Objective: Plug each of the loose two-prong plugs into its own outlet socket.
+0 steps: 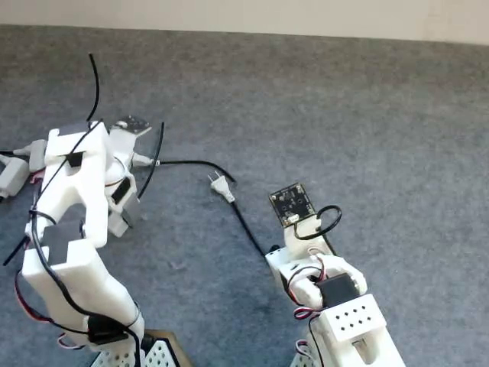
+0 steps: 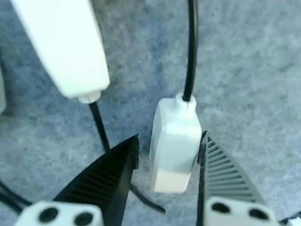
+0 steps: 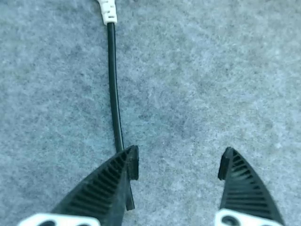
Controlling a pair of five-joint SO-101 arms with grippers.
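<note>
A white two-prong plug [image 1: 222,186] lies on the grey carpet mid-table, its black cable [image 1: 248,225] running toward the right arm [image 1: 317,283]. In the right wrist view my right gripper [image 3: 178,162] is open just above the carpet, beside that cable [image 3: 113,94]; the plug's white end [image 3: 108,12] is farther ahead. My left gripper [image 2: 168,143] is open around a white rectangular connector [image 2: 174,143] with a black cable [image 2: 190,52]; its prongs or slots are hidden. The connector sits close to the grey finger [image 2: 221,174], with a gap on the black finger's side.
A second white connector body [image 2: 66,47] with its own black cable [image 2: 99,125] lies just beyond the left gripper. White and grey blocks [image 1: 14,173] sit at the table's left edge. Black wires [image 1: 95,84] loop over the left arm [image 1: 76,191]. Open carpet lies far right.
</note>
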